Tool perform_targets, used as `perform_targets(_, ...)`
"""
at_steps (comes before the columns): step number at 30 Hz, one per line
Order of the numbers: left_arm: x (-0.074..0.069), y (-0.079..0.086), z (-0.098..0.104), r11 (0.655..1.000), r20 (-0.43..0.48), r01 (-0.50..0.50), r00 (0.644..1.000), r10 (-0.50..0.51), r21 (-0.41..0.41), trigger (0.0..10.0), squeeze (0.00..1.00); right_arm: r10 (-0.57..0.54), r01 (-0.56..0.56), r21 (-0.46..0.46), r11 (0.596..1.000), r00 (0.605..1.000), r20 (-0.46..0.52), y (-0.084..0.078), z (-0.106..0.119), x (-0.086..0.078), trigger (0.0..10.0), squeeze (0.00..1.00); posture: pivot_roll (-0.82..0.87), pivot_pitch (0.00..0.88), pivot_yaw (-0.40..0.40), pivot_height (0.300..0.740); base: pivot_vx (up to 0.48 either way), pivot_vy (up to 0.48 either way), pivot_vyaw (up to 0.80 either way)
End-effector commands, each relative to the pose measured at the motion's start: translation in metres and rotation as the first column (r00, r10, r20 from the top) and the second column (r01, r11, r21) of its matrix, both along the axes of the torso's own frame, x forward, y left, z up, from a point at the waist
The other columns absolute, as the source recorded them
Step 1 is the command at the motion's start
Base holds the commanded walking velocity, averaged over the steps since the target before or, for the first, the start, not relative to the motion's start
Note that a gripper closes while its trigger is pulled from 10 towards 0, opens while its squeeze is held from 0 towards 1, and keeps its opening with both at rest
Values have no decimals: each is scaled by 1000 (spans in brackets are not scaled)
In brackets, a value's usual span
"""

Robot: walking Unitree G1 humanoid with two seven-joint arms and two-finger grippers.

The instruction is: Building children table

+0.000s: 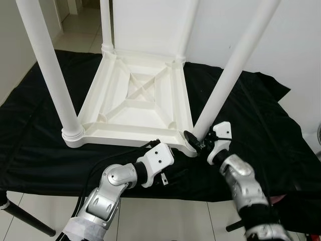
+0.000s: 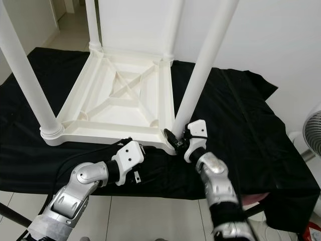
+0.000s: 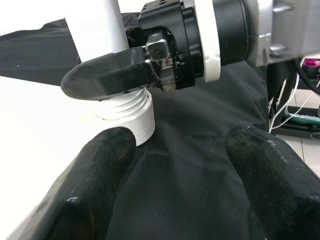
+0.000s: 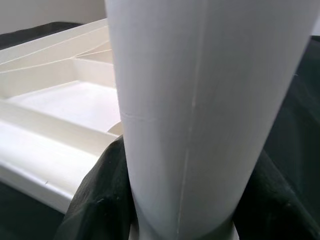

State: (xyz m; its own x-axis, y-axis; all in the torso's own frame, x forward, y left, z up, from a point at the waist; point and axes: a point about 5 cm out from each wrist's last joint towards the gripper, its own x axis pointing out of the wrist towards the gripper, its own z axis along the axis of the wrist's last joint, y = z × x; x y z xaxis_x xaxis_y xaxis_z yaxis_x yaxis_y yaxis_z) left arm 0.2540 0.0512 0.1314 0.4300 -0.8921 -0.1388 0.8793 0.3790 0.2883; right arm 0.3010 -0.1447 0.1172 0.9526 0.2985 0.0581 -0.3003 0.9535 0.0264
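Observation:
A white children's table [image 1: 135, 103] lies upside down on black cloth [image 1: 261, 125], its legs pointing up. My right gripper [image 1: 196, 141] is shut on the near-right leg [image 1: 230, 70] just above its base; in the right wrist view the leg [image 4: 200, 110] stands between the black fingers [image 4: 97, 200]. My left gripper [image 3: 180, 170] is open, low over the cloth beside that leg's ribbed base [image 3: 130, 112], touching nothing. Its arm [image 1: 155, 161] reaches in towards the table's front edge.
The cloth hangs over the front edge of a raised surface above pale floor tiles. A black stand leg [image 1: 25, 219] crosses the floor at lower left. A white fan [image 2: 311, 131] stands at far right, with cables [image 3: 295, 102] near it. A white wall rises behind.

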Motion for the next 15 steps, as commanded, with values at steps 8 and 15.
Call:
perform_targets(8,2,-1,-2,998,-2,-57,998,57,-11,10000,0,-219,218,25,976,976,1,15,10,-15,10000,0,-33,9,-115,740,0,0,0)
perform_targets(15,3,-2,-1,998,-2,-54,999,54,-13,10000,0,-221,221,20,975,975,-8,14,14,-15,10000,63,-41,13,-113,740,0,0,0)
